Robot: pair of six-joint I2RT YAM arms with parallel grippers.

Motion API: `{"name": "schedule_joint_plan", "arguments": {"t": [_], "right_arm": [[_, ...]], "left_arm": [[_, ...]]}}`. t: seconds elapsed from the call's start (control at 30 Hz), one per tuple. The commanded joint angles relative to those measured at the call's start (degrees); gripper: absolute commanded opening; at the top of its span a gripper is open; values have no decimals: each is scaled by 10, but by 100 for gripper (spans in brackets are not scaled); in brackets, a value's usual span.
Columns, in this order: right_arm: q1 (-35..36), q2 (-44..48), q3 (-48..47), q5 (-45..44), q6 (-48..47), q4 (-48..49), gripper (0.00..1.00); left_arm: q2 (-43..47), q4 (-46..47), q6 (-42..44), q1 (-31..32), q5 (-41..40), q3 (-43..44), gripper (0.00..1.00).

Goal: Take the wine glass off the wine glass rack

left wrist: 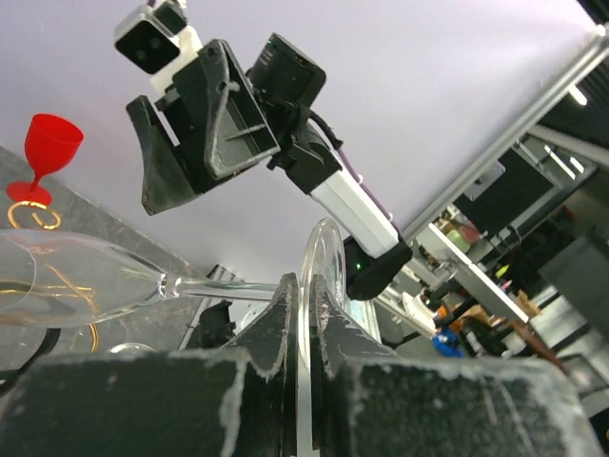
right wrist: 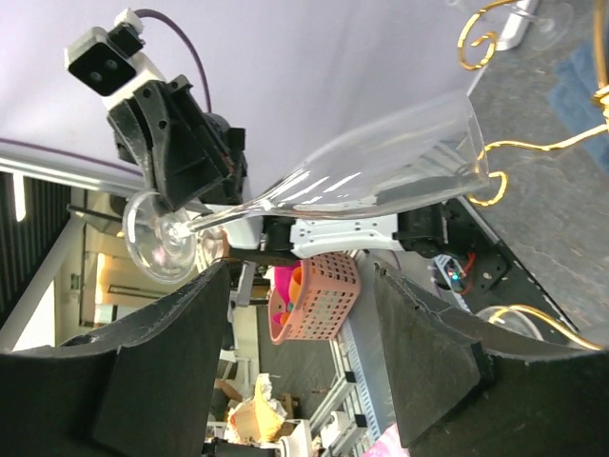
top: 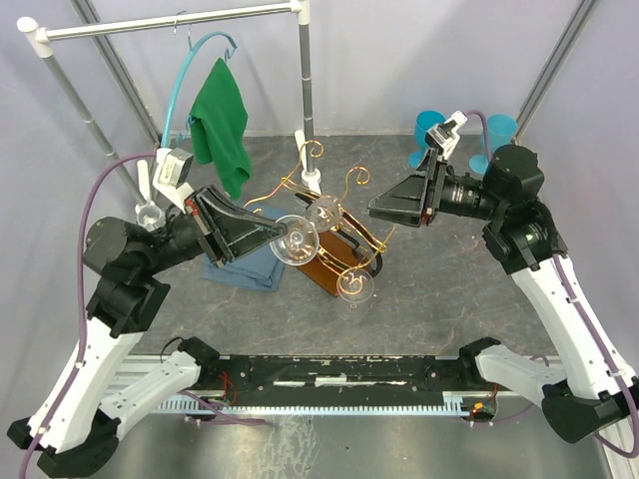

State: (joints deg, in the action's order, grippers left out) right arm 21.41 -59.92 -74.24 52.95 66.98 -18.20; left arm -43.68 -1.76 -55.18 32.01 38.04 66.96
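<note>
My left gripper [top: 282, 236] is shut on the round foot of a clear wine glass [top: 300, 239] and holds it upside down, with the bowl [top: 324, 212] hanging down. In the left wrist view my gripper [left wrist: 306, 303] pinches the edge of the foot [left wrist: 324, 249], and the stem runs left to the bowl [left wrist: 67, 281]. The wine glass rack [top: 329, 261] is gold wire on a brown base, with a second glass [top: 356, 284] hanging at its near end. My right gripper [top: 377, 210] is open and empty just right of the rack. Its wrist view [right wrist: 300, 276] shows the held glass [right wrist: 381, 186] near the gold scrolls.
A white-and-grey clothes rail [top: 170, 22] at the back holds a green cloth [top: 222, 120] on a teal hanger. A folded blue cloth [top: 250, 267] lies under the left gripper. Two blue cups [top: 431, 130] stand at the back right. A foot of the clothes rail stands at the left.
</note>
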Motion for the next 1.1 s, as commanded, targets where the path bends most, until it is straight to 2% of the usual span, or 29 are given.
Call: {"name": "schedule_joint_plan", "arguments": {"t": [0.0, 0.2, 0.4, 0.7, 0.87, 1.07], "right_arm": [[11, 2, -10, 16, 86, 111, 71], [59, -24, 32, -8, 166, 203, 91], [121, -63, 49, -43, 208, 256, 92], [137, -98, 53, -79, 254, 297, 92], [137, -108, 35, -91, 257, 306, 92], [138, -119, 39, -108, 262, 324, 90]], "left_arm": [[8, 43, 89, 1, 59, 24, 3], [25, 37, 230, 1, 102, -1, 3], [29, -19, 383, 1, 112, 20, 3], [-36, -222, 607, 2, 176, 141, 3], [-32, -260, 652, 1, 194, 157, 3], [-19, -264, 655, 1, 201, 153, 3]]}}
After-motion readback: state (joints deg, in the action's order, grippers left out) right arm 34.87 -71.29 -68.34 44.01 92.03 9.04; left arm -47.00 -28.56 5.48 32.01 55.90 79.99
